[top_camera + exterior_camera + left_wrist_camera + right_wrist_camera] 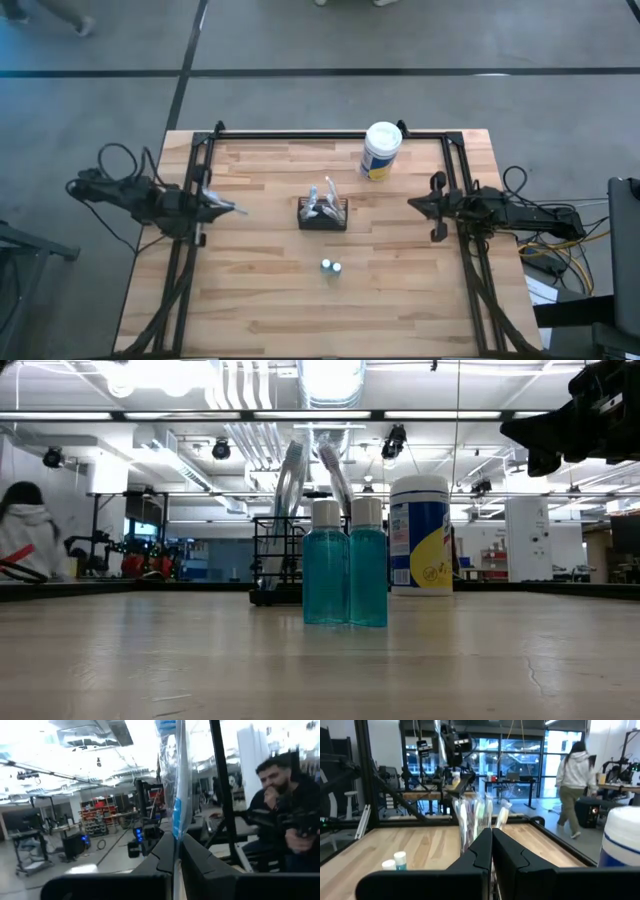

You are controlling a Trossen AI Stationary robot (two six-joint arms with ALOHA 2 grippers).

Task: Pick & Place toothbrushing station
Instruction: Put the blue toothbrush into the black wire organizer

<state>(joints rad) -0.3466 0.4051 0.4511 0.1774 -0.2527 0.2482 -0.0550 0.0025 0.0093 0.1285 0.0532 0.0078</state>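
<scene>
Task under way: small black mesh caddy sits mid-worktop, clenched left gripper grasping a wrapped toothbrush, right gripper clenched empty.

I'm seeing a table of pale, matt wood planks. On it, the caddy is showing black wire mesh; beside it, two bottles are looking like clear glossy plastic, and the canister is smooth white plastic.

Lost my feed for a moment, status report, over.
Left gripper shut on a packaged toothbrush, at table's left edge. Right gripper shut, empty, right edge. Caddy mid-table, toothbrushes inside. Two blue bottles and white canister stand apart.
</scene>
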